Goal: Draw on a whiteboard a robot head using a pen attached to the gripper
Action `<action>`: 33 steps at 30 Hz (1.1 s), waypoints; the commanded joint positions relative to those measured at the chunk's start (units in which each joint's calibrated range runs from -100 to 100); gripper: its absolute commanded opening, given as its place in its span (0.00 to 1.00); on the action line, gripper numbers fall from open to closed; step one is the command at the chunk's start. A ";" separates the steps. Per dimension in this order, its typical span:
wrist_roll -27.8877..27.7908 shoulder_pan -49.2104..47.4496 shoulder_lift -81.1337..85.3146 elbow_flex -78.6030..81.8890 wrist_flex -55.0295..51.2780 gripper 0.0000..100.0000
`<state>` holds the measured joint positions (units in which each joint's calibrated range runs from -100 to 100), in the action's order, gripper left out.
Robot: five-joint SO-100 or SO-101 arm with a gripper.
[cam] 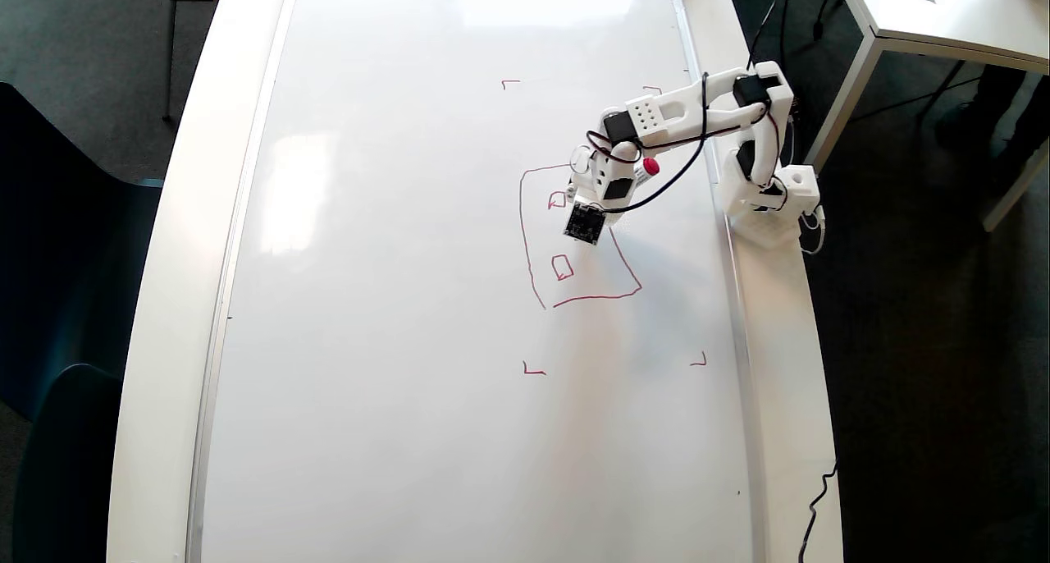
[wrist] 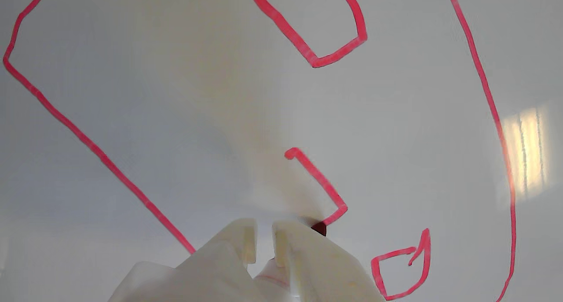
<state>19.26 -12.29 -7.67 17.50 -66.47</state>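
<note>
Two white fingers (wrist: 308, 253) of the gripper (wrist: 263, 231) fill the bottom of the wrist view, and I cannot tell if they are squeezing anything. One pen (wrist: 319, 228) shows its dark red tip just beside the right finger, touching the whiteboard (wrist: 132, 51) at the end of a short red hooked line. Around that hook are two small red boxes, one closed at the top and one at the bottom right with a stray tick at its corner. A long red outline runs down both sides; all these lines make the robot head (wrist: 497, 117). From the overhead view, the gripper (cam: 592, 187) hangs over the top part of the robot head (cam: 529, 251), and the pen (cam: 650, 167) shows one red cap beside the wrist. Four tiny red corner marks (cam: 533, 370) sit around the drawing. One white arm (cam: 697, 112) reaches in from its base (cam: 771, 210) on the right rim of the table (cam: 164, 300).
</note>
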 commanded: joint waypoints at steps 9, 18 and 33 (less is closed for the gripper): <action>0.15 -0.34 3.01 4.16 -1.04 0.01; 0.31 -1.67 3.01 3.97 -3.21 0.01; 0.95 -4.17 2.17 -0.29 1.05 0.01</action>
<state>19.95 -16.14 -5.63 17.95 -67.57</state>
